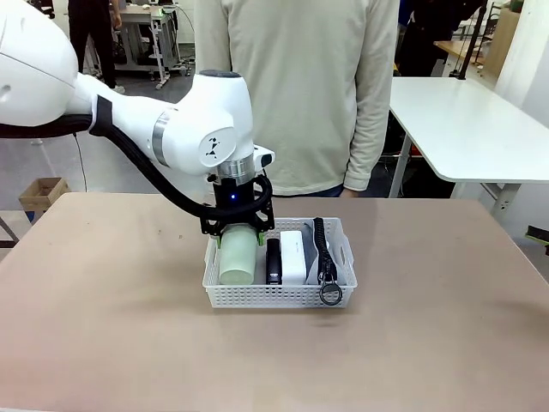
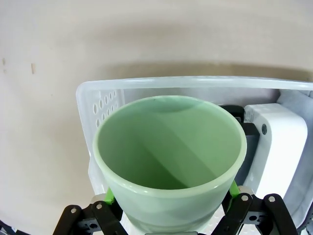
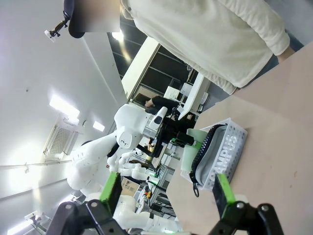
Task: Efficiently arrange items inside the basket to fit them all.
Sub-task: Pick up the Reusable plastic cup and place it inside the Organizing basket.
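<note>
a: where are we?
b: our left gripper [image 1: 238,230] pinches the pale green cup [image 1: 238,253], lying at the left end of the basket [image 1: 279,296] beside the black stapler [image 1: 273,260].
a: next?
b: we'd judge: let go, lift clear. our right gripper [image 3: 166,193] hangs spread, empty.

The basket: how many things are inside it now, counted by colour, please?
In the basket:
Pale green: 1, the cup
Black: 1, the stapler
White: 1, the box device
Grey: 1, the CAMPUS pouch
Total: 4
</note>
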